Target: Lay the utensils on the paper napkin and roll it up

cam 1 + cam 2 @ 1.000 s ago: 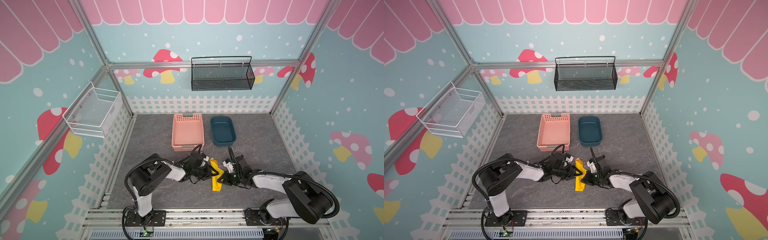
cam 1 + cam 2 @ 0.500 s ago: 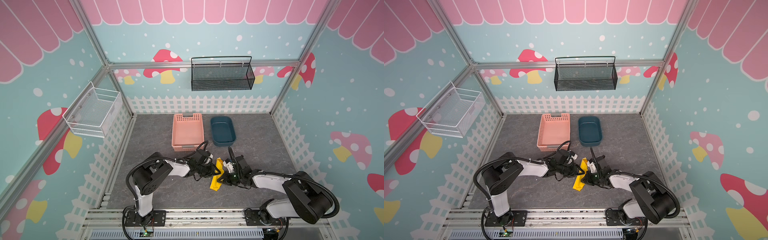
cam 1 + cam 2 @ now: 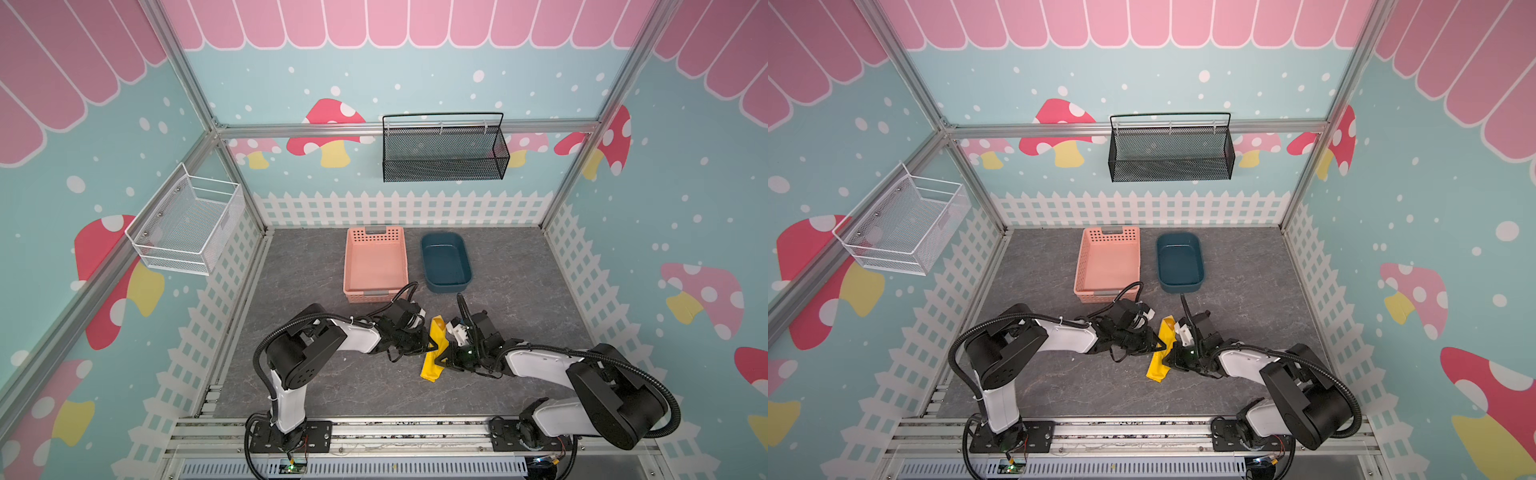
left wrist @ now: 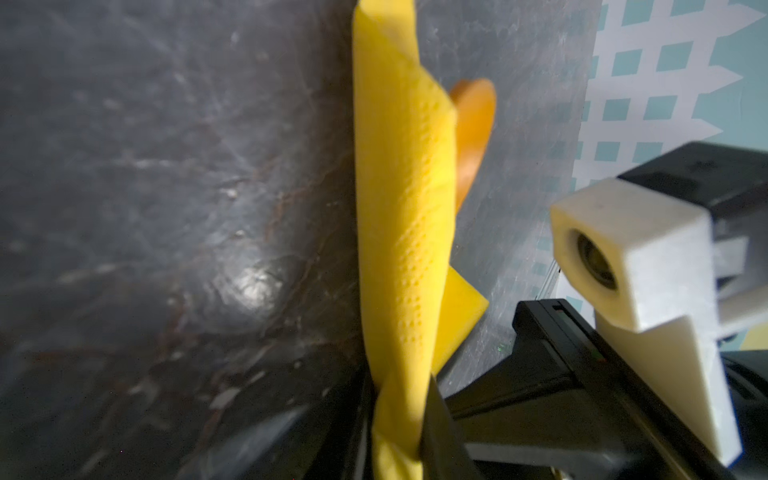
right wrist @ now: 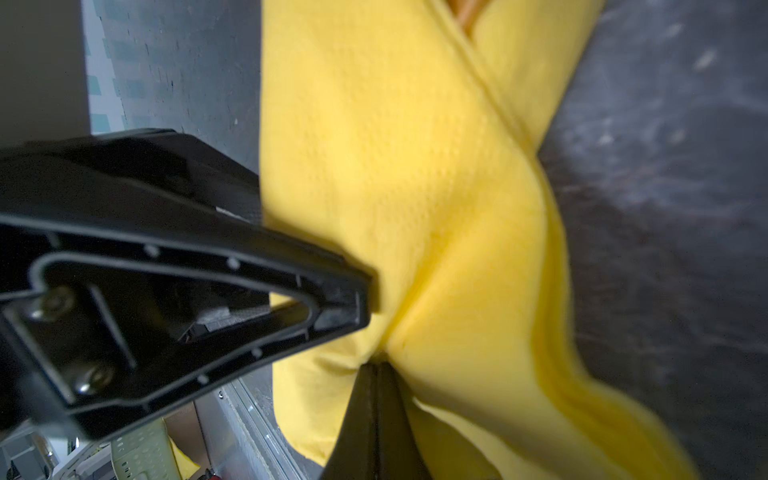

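At the table's (image 3: 332,382) front middle, the paper napkin (image 3: 437,334) is rolled into a tube, its long axis running near-to-far. My left gripper (image 4: 399,399) and right gripper (image 5: 376,370) each pinch it from opposite sides.

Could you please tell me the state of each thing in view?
Napkin: loosely rolled, pinched from both sides.
Utensil: wrapped, orange end poking out.
Left gripper: shut on napkin.
Right gripper: shut on napkin.
Pink basket: empty.
Blue tub: empty.
Black wall basket: empty.
White wall basket: empty.
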